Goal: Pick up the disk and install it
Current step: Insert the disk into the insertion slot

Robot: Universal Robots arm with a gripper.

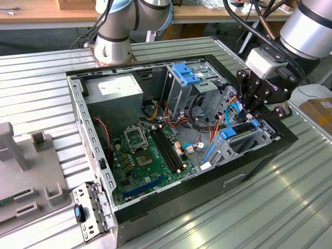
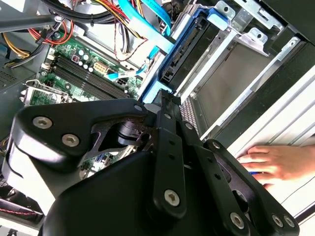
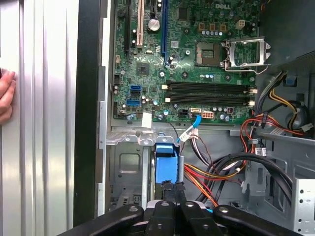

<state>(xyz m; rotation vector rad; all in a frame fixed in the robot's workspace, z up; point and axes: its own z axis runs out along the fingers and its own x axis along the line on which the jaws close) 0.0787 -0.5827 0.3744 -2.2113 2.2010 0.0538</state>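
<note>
One black gripper (image 3: 173,189) on the silver robot arm (image 1: 311,26) is down inside the open black-and-grey desktop computer case (image 1: 155,202), at the case corner on the exterior view's right. Its jaws are closed right up, tips side by side with basically no gap. They sit against the bright blue plastic end of the disk (image 3: 166,164), the flat dark hard drive with blue side rails. Can't tell whether they're pinching a bit of that blue end or just touching it.

The disk stands on edge in the grey metal drive bay (image 2: 236,64) at that same corner, just inside the case's outer wall. In the second wrist view its dark body runs along the bay with a blue rail on its edge.

The green motherboard (image 1: 145,155) lies on the case floor next to the bay, with a bundle of black, red and orange cables (image 3: 236,158) nearby. A tall grey metal cage with a blue plastic top (image 1: 185,78) stands further back in the case. A large grey box with a white label (image 1: 114,91) sits in the case's far corner on the exterior view's left.

The case sits on a ribbed metal bench (image 1: 290,207). A person's hand (image 2: 275,162) rests on the bench just outside the case wall, near the bay.
</note>
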